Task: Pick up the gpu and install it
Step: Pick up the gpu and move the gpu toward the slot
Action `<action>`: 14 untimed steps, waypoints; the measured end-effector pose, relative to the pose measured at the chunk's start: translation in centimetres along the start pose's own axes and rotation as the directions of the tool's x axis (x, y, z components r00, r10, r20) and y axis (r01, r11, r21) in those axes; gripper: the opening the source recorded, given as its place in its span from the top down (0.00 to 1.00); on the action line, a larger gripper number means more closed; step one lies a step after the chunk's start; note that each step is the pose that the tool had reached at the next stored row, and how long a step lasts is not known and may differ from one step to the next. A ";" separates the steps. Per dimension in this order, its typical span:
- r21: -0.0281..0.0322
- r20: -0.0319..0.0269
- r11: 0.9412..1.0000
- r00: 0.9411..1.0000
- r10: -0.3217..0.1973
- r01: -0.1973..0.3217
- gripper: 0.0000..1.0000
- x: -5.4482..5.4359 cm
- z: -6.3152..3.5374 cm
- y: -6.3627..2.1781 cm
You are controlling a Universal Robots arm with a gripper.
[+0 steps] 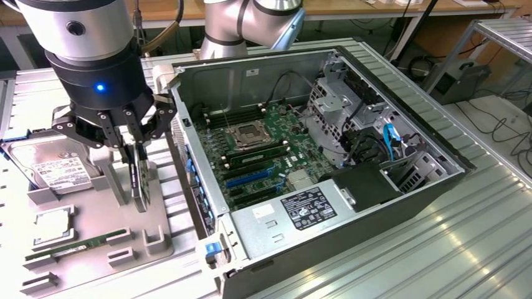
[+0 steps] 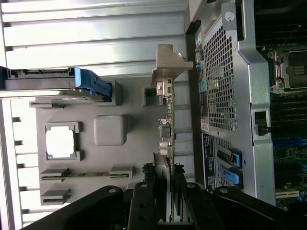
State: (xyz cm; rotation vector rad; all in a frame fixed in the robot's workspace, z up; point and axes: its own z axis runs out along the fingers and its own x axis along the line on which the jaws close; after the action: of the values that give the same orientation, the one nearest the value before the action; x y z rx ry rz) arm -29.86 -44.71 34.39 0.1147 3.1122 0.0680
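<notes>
the tray (image 1: 108, 218) lies on the counter (image 1: 465, 249), at the exterior view's left of the open computer case (image 1: 249, 75). the hard drive (image 1: 62, 171), chip (image 1: 52, 223) and memory stick (image 1: 79, 244) lie in it. the gpu (image 1: 141, 184) hangs from the closed tool, above the tray's case-side part.

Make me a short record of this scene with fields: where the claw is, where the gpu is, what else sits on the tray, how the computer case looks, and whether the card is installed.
claw: closed on the gpu, above the tray
gpu: held in the claw above the tray, outside the case
tray: grey, on the exterior view's left of the case
other parts on tray: hard drive, processor chip, RAM stick
computer case: side open, motherboard exposed
installed: not yet
</notes>
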 end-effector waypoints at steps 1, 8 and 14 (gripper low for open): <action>0.000 0.000 1.000 1.000 0.000 0.000 0.74 0.0 -0.05 0.00; 0.000 0.000 1.000 1.000 0.000 0.000 0.74 0.0 -0.21 0.01; 0.000 0.000 1.000 1.000 0.000 0.000 0.74 0.0 -0.38 0.02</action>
State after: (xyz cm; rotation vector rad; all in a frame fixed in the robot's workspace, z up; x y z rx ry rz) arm -29.86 -44.71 34.78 0.1147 3.1123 0.0679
